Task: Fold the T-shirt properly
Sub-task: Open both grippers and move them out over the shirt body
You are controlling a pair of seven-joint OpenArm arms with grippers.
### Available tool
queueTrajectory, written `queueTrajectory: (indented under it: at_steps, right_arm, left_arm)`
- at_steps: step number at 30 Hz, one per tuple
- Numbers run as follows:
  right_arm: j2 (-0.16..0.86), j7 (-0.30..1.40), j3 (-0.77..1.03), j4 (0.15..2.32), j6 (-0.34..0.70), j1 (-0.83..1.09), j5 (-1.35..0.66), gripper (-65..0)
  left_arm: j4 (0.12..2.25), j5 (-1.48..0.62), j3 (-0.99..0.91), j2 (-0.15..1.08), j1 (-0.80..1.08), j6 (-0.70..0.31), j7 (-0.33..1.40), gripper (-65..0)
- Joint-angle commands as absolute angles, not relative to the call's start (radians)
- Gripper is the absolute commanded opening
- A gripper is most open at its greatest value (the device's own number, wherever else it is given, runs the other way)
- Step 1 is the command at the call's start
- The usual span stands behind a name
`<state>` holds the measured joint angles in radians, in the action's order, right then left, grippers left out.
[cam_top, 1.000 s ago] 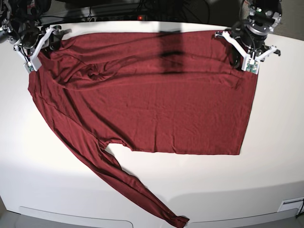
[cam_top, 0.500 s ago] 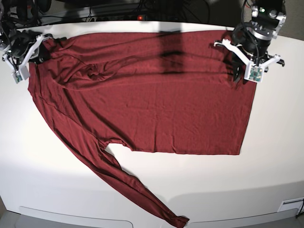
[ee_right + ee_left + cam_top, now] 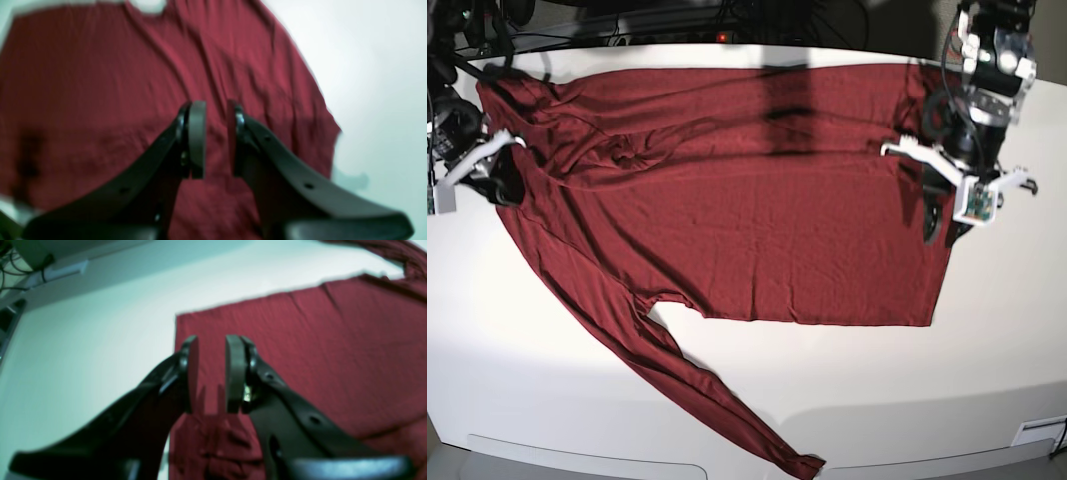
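White table (image 3: 517, 330) beneath my slightly parted, empty left gripper (image 3: 210, 373) and right gripper (image 3: 215, 138): T-shirt (image 3: 747, 200) partly folded.

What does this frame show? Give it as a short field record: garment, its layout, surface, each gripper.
garment: T-shirt, dark red, long-sleeved
layout: body partly folded and wrinkled; one sleeve trails toward the near table edge
surface: white table
left gripper: jaws apart, nothing between them, over the shirt near its side edge
right gripper: jaws apart, nothing between them, over the shirt
fold: one side and its sleeve folded over the body
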<state>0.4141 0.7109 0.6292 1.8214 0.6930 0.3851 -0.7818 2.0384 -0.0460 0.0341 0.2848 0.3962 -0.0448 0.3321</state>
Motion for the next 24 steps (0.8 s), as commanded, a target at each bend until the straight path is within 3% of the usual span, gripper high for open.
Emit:
queueTrajectory:
  at_steps: [1,9,12,14,16,19,24]
  right_arm:
    - [0.410,0.689,0.638,1.837,0.696,0.359,-0.796,-52.9]
    - [0.263,0.772,0.638,1.837,0.696,0.215,-0.796,-52.9]
    - [0.243,0.824,0.638,1.837,0.697,0.187,-0.797,-52.7]
    - [0.244,0.879,0.638,1.837,0.697,0.180,-0.797,-46.2]
    - [0.244,0.921,0.638,1.837,0.697,0.179,-0.797,-34.0]
    - [0.244,0.944,0.638,1.837,0.697,0.180,-0.796,-17.1]
    - [0.244,0.942,0.638,1.837,0.697,0.179,-0.797,-17.5]
  left_arm:
    - [2.060,-0.042,0.032,0.291,0.364,-0.036,0.329,-51.0]
    - [2.060,-0.041,0.032,0.291,0.280,-0.037,0.381,-50.2]
    - [2.060,-0.041,0.032,0.291,0.280,-0.037,0.382,-41.8]
    - [2.060,-0.041,0.032,0.291,0.280,-0.037,0.382,-32.3]
    - [2.060,-0.041,0.032,0.291,0.280,-0.037,0.382,-21.8]
    - [2.060,-0.045,0.032,0.291,0.281,-0.037,0.382,-19.5]
    - [2.060,-0.044,0.032,0.291,0.280,-0.037,0.367,-19.5]
